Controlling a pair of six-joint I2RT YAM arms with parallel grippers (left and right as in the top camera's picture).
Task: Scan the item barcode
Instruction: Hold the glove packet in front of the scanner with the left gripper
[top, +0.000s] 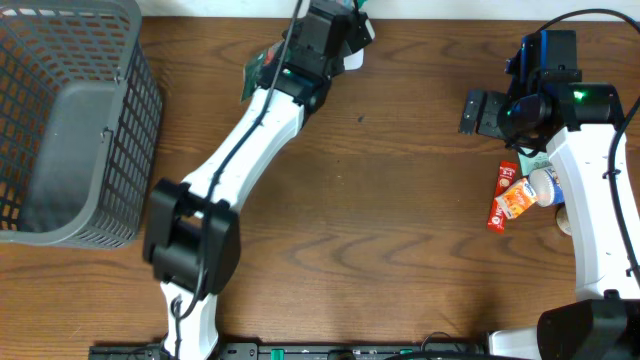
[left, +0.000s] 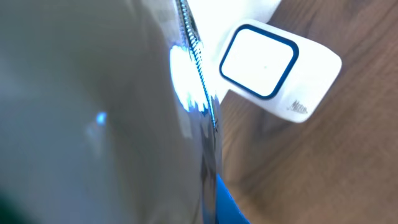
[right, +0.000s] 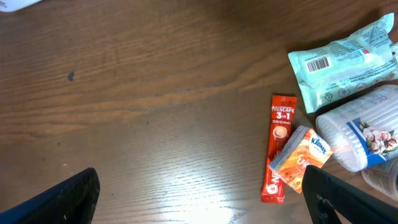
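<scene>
Packet (left: 93, 112): shiny, fills the left of the left wrist view, pressed close to the lens; its crimped edge runs top to bottom, catching a bright glare.
Scanner (left: 267, 62): white, with a blue-rimmed window, lying on the bench (top: 400, 200) just beyond the packet's edge; from overhead it sits at the far edge, beside the left arm's tip.
Left gripper (top: 340, 28): closed, apparently on the packet; its fingers are hidden in its own view.
Green corner (top: 256, 72): pokes out beside the left wrist; I cannot tell whether it belongs to the packet.
Right gripper (right: 205, 205): wide open, holding nothing, above bare wood; only its dark fingers (right: 62, 199) show in the lower corners.
Nescafé stick (right: 278, 149): red, lying flat near the right gripper.
Kleenex pack (right: 301, 158): orange, touching the stick's right side.
Wipes (right: 342, 62): teal pack, barcode up, beyond the Kleenex pack.
Tub (right: 360, 137): clear, on its side, just beside the wipes.
Basket (top: 70, 130): grey mesh, at the bench's left end, right beside the left arm's elbow.
</scene>
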